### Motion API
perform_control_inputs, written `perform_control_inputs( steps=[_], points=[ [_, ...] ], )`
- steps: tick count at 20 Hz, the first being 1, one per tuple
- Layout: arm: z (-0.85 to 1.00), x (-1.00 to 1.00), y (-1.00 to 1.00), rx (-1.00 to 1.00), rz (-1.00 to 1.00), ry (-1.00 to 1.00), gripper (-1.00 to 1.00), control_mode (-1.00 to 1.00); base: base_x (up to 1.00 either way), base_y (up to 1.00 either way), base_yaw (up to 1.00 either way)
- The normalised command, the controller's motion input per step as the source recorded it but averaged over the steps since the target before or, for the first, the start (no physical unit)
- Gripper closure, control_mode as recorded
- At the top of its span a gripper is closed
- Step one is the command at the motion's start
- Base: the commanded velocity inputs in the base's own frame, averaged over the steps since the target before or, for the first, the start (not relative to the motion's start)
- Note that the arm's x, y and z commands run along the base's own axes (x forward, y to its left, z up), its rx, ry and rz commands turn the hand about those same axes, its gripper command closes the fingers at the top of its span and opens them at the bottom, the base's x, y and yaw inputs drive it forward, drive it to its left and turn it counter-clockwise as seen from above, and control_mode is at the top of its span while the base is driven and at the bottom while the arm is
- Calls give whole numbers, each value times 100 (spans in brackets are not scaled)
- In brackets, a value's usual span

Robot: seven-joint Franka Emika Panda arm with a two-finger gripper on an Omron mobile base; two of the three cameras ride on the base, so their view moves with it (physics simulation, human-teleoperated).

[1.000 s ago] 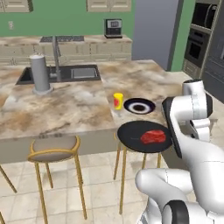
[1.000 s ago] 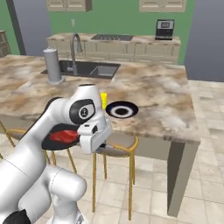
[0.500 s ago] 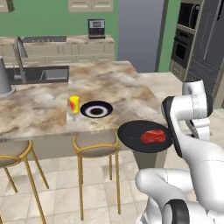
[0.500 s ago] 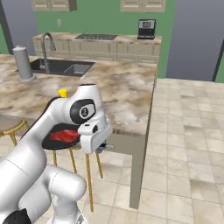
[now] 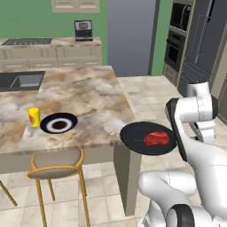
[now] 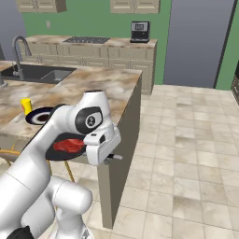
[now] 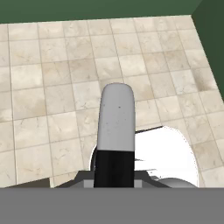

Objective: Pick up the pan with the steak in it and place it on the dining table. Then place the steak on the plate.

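1 black pan (image 5: 146, 138) hangs in the air off the dining table's (image 5: 80, 99) right end, level and right way up, with the steak (image 5: 156, 138) lying a little toward 3 o'clock of its centre. In the left base view the pan's 9 o'clock rim sits just past the table's near right corner, overlapping its edge. Its handle runs toward 3 o'clock and disappears behind the white arm; in the hand view the handle (image 7: 115, 131) appears as a grey and black bar running straight up from 6 o'clock toward 12 o'clock. In the right base view the pan (image 6: 63, 147) is mostly hidden behind the arm, with the steak (image 6: 69, 145) showing as a red patch.

The gripper (image 6: 100, 147) is at the handle end of the pan. The fingers themselves are hard to make out, so I cannot tell how far apart they stand, though the pan hangs from the hand with nothing under it.

On the table, at 9 o'clock from the pan and well apart from it, lies the plate (image 5: 59, 123), flat, with 1 small yellow cup (image 5: 33, 117) just beside it at 9 o'clock. Bare stone stretches between the plate and the table's right edge. 1 stool (image 5: 56, 160) stands under the near edge below the plate.

Open tiled floor (image 6: 186, 154) spreads at 3 o'clock of the table. 1 sink (image 6: 46, 73) is set in the table's far left part, cut off in the left base view.
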Motion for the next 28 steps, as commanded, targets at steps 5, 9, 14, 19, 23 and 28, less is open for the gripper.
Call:
perform_control_inputs(
  steps=[5,9,14,19,23,28],
  points=[
    [0,0,0,0,0,0,100,100,92,-10,1],
    [0,0,0,0,0,0,100,100,12,0,0],
    [0,0,0,0,0,0,100,100,33,13,-1],
    [0,0,0,0,0,0,100,100,17,22,-2],
    [-2,16,11,0,0,-1,100,-100,0,0,0],
    [-14,59,52,-3,-6,-1,100,-100,0,0,0]
  ],
)
